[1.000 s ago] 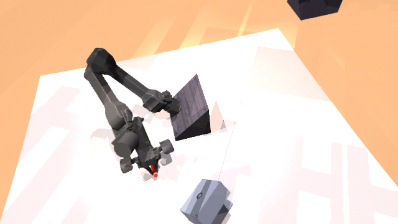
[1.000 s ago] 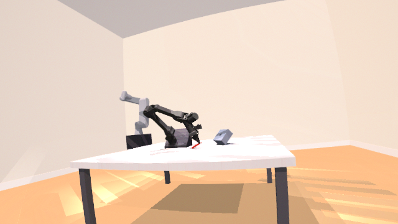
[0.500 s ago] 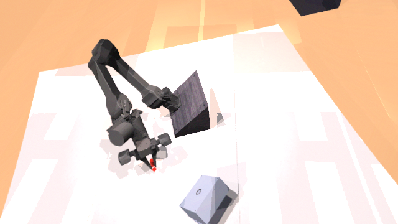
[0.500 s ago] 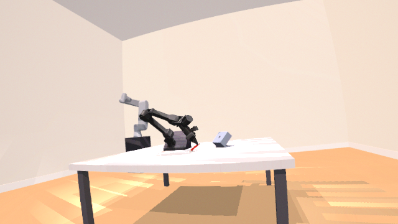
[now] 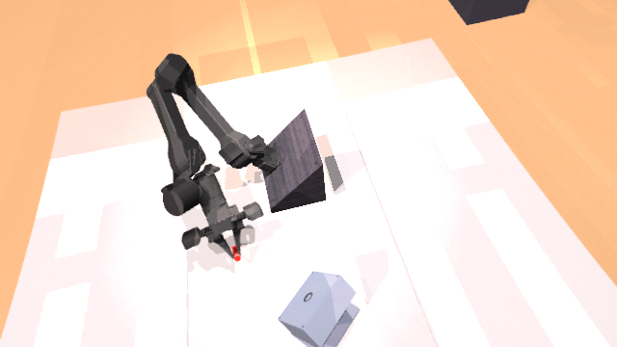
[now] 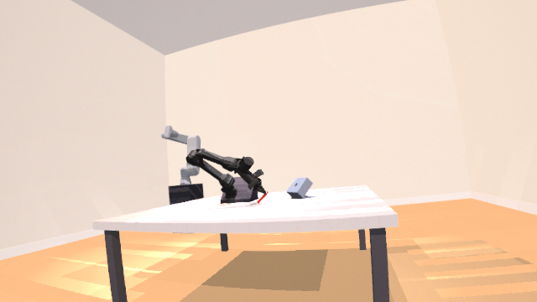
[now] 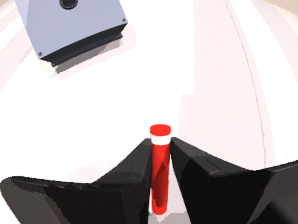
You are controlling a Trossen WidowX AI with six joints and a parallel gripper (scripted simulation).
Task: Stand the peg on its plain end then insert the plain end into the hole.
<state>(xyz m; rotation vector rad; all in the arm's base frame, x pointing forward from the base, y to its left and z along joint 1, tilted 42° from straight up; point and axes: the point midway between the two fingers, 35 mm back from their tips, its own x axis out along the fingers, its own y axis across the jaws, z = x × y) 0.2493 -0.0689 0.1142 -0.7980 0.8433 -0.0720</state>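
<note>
The red peg [image 5: 236, 257] [image 6: 262, 198] [image 7: 160, 175] is held tilted, its white-banded end up and its plain end low, near the table top. Whether the plain end touches the table I cannot tell. My gripper [image 5: 235, 252] [image 6: 265, 193] [image 7: 160, 143] is shut on the peg just below the white band, one dark finger on each side. The blue-grey sloped panel [image 5: 301, 313] [image 6: 303, 184] [image 7: 82, 25] stands apart from the peg, to its right in the top and exterior views. Its round hole [image 5: 308, 297] [image 6: 296, 184] [image 7: 68, 3] shows in the face, partly cut off by the wrist view's top edge.
A dark wedge-shaped block [image 5: 296, 164] [image 6: 241, 193] stands beside the arm's base, behind the gripper. The white table [image 5: 410, 289] [image 6: 252, 224] carries everything. A grey robot arm [image 6: 193, 147] on a dark stand [image 6: 180, 194] is beyond the table.
</note>
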